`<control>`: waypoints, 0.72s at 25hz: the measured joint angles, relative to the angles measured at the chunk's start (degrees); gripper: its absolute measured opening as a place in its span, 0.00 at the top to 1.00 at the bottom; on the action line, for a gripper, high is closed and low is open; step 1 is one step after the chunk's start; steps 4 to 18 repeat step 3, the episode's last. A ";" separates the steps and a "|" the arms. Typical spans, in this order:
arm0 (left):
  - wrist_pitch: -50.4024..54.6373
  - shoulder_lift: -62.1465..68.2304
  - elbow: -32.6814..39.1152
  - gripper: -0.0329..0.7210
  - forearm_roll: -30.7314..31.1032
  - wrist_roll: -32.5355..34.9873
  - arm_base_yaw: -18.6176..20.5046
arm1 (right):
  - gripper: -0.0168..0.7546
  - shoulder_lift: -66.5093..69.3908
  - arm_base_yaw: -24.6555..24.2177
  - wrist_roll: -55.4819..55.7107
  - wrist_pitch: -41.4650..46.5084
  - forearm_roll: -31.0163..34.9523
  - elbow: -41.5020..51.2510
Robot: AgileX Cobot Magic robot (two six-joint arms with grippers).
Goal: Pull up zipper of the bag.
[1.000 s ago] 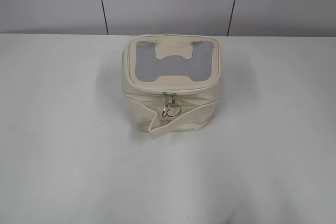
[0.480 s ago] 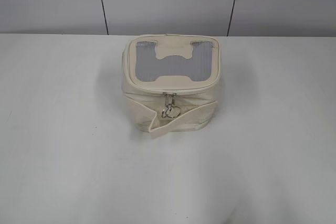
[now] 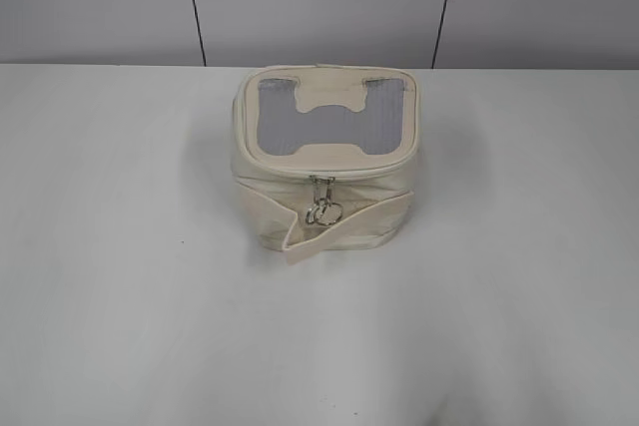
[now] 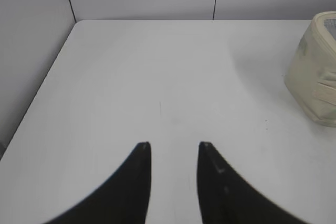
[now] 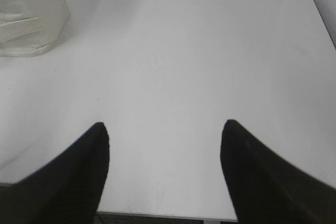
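I read no writing on the bag [image 3: 324,162]. It sits mid-table [image 3: 120,296], white top, grey panelled wall [image 3: 319,2] behind. Zipper [image 3: 329,173] rims its lid, sliders [image 3: 321,199] on the front face above the strap [image 3: 344,228]. Left gripper [image 4: 174,148] and right gripper [image 5: 164,129] both spread, empty, well apart from the bag.

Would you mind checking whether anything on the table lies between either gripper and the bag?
Nothing visible does. Bare white table separates the left gripper from the bag, and likewise the right gripper from it. Its ring pulls hang exposed at the front.
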 joint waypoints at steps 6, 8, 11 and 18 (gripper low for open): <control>0.00 0.00 0.00 0.64 0.00 0.00 0.00 | 0.30 0.00 0.00 0.00 0.00 0.00 0.00; 0.00 0.00 0.00 0.64 0.00 0.00 0.00 | 0.30 0.00 0.00 0.00 0.00 0.00 0.00; 0.00 0.00 0.00 0.64 0.00 0.00 0.00 | 0.30 0.00 0.00 0.00 0.00 0.00 0.00; 0.00 0.00 0.00 0.64 0.00 0.00 0.00 | 0.30 0.00 0.00 0.00 0.00 0.00 0.00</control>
